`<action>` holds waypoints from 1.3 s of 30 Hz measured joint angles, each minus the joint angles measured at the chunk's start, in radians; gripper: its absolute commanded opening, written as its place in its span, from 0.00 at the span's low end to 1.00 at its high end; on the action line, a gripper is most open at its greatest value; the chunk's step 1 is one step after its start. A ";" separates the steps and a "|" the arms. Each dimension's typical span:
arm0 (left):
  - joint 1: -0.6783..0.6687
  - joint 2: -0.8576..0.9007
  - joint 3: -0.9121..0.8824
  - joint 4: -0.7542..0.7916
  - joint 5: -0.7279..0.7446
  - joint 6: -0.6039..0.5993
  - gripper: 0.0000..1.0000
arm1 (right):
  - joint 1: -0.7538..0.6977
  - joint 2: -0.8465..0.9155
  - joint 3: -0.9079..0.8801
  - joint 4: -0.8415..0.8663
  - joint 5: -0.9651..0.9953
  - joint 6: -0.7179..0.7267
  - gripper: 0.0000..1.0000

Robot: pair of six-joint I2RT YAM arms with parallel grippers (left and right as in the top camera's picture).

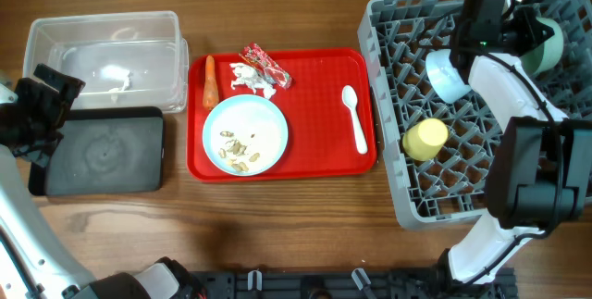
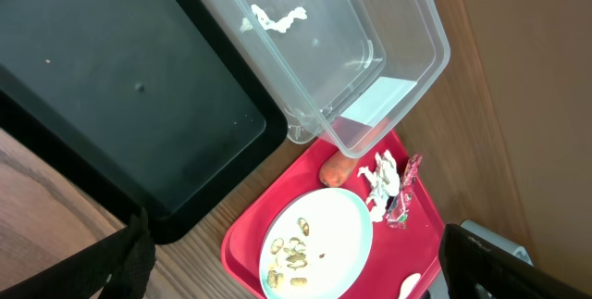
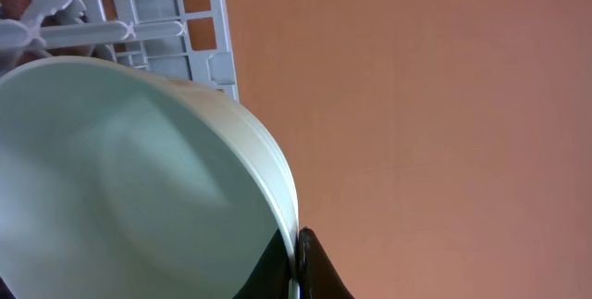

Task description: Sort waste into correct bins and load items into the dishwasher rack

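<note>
Right wrist view shows the right gripper point(image 3: 296, 264) pinched narrow on the rim of the pale mint bowl point(image 3: 139, 179), 1 finger inside the lip and 1 outside. The bowl stands on edge with its hollow facing the camera, and the grey lattice of the dishwasher rack point(image 3: 157, 12) lies just beyond its upper rim.

From overhead, the bowl point(image 1: 548, 45) sits at the rack's far right corner, the right arm reaching across the rack point(image 1: 393, 12) with its wrist bent toward that corner. The pegs are directly under the bowl, so the coming move looks like a short lowering and a release, with the rim lined up along a peg row.

The small light blue bowl point(image 1: 447, 75) and small yellow cup point(image 1: 425, 139) already rest in the rack.

The left gripper point(image 1: 42, 105) hovers over the near edges of the clear tub point(image 1: 42, 31) and black tray point(image 1: 102, 151), fingers spread wide and holding nothing.
</note>
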 measured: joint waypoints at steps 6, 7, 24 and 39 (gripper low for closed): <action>0.000 0.000 0.000 0.000 0.000 0.000 1.00 | 0.056 0.000 0.000 -0.039 -0.008 -0.014 0.36; 0.000 0.000 0.000 0.000 0.000 0.000 1.00 | 0.066 0.000 0.000 -0.048 -0.008 -0.015 0.37; 0.000 0.000 0.000 0.000 0.000 0.000 1.00 | 0.218 -0.119 -0.001 -0.076 -0.104 0.132 0.50; 0.000 0.000 0.000 0.002 0.000 0.000 1.00 | 0.444 -0.406 0.006 -0.486 -0.423 0.651 0.27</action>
